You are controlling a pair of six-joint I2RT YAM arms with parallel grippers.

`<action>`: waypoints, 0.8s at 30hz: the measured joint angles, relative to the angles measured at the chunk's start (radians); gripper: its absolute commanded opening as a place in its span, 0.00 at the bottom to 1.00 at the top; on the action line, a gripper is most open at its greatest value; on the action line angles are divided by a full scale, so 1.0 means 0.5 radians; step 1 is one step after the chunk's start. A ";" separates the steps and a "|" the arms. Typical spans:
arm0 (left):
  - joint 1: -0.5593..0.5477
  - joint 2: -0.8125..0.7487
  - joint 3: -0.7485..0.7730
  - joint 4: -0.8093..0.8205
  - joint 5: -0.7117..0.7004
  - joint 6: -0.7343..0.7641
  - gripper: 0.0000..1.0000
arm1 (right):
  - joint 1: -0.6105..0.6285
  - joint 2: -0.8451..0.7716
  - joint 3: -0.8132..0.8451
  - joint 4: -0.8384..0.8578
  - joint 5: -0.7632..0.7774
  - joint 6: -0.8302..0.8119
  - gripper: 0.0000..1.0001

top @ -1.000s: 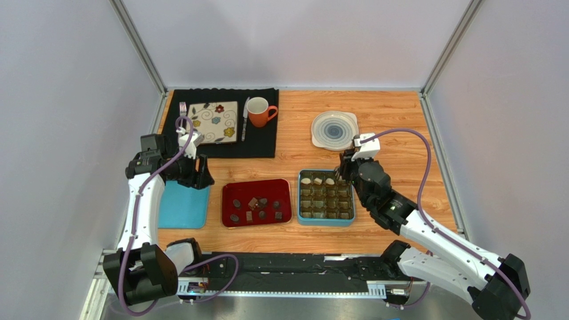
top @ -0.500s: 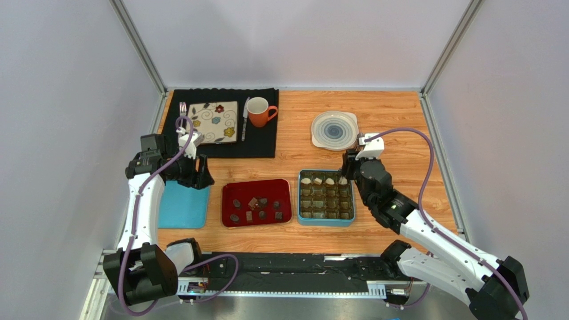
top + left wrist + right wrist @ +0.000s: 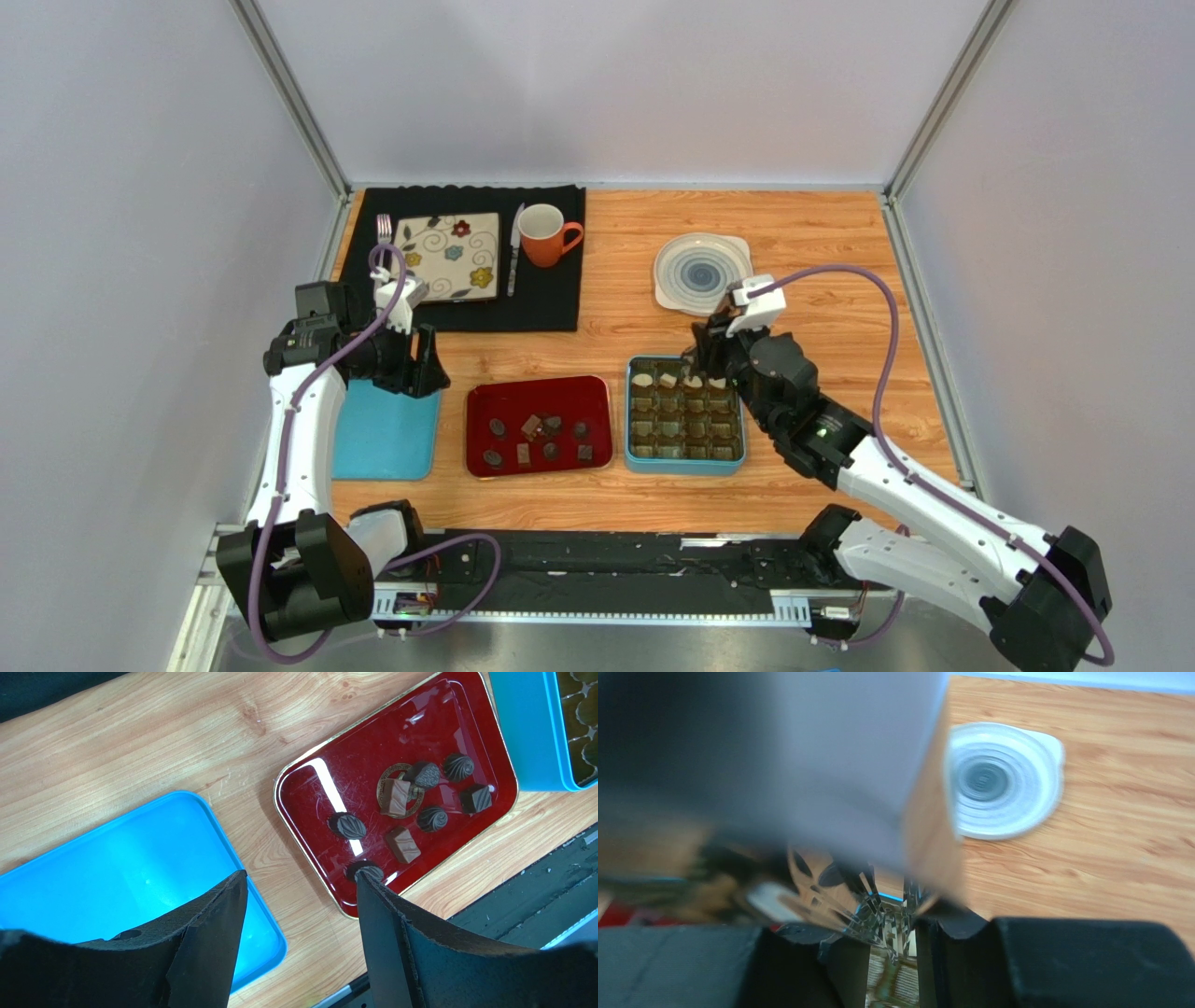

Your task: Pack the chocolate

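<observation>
Several dark chocolates [image 3: 533, 427] lie on the red tray [image 3: 484, 462]; the left wrist view shows them [image 3: 421, 794] as ovals and squares. The teal box [image 3: 685, 464] with its brown gridded insert holds white chocolates [image 3: 668, 378] in its far row. My right gripper [image 3: 706, 353] hangs over the box's far right corner. The right wrist view is smeared; the right gripper [image 3: 892, 917] shows a narrow gap there, and I cannot tell if anything is in it. My left gripper [image 3: 300, 878] is open and empty, above the wood between the blue lid [image 3: 105, 868] and the tray [image 3: 309, 833].
A black mat [image 3: 554, 301] at the back left carries a patterned square plate [image 3: 449, 256], a fork, a knife and an orange mug [image 3: 544, 234]. A round white dish [image 3: 701, 273] sits behind the teal box. Grey walls close in on three sides.
The right gripper drifted right and back, then swung left along the box's far edge. The left arm has not moved.
</observation>
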 measured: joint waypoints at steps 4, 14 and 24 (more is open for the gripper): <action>0.000 -0.001 0.000 0.000 -0.002 0.001 0.68 | 0.225 0.156 0.137 0.091 -0.057 -0.002 0.27; 0.000 0.002 0.000 0.001 -0.047 0.000 0.68 | 0.705 0.832 0.570 0.421 -0.218 0.001 0.27; 0.054 0.063 -0.003 0.004 -0.073 0.001 0.68 | 0.874 1.456 0.919 0.605 -0.343 0.013 0.33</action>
